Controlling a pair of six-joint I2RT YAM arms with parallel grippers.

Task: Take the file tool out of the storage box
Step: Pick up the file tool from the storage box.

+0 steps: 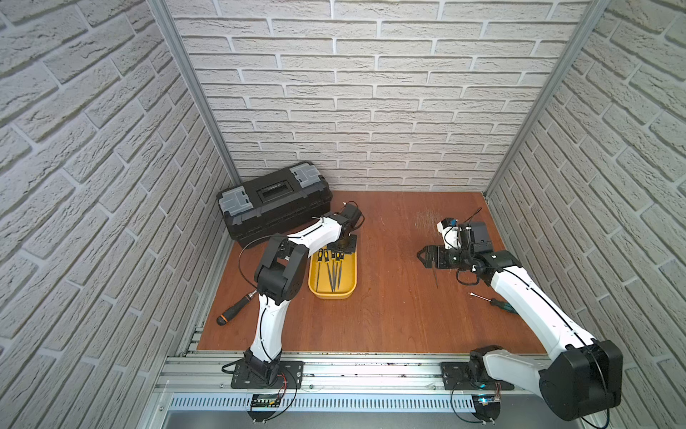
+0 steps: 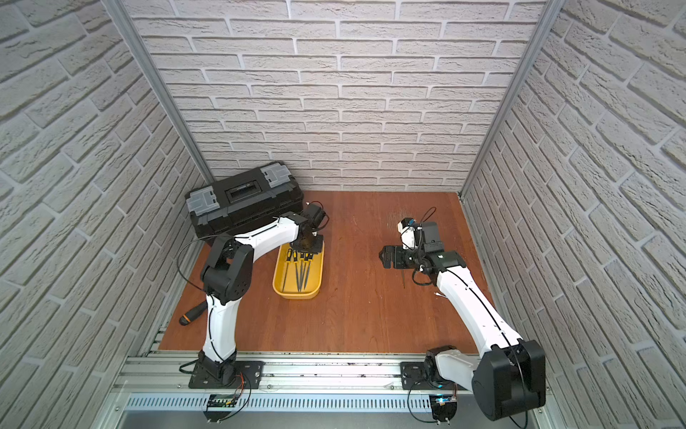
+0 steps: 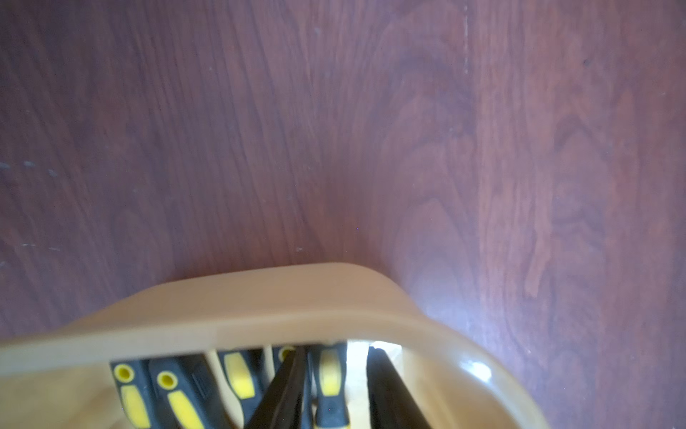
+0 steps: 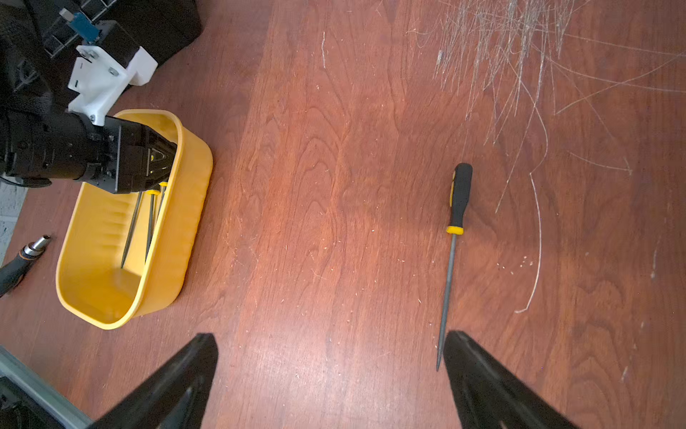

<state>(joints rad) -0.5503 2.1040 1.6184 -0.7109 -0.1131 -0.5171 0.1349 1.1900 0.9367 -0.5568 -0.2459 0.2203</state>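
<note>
The yellow storage box sits left of centre on the wooden table and holds several slim files with black-and-yellow handles. My left gripper reaches down into the box's far end. Its jaws stand narrowly apart around one file handle, and a bright gap shows between that handle and one finger. Another file lies loose on the table at the right. My right gripper hovers wide open beside it, holding nothing.
A black toolbox with grey latches stands at the back left, close behind the left arm. A black-and-orange screwdriver lies at the left edge. A teal-handled screwdriver lies partly under the right arm. Scratches mark the table's back right.
</note>
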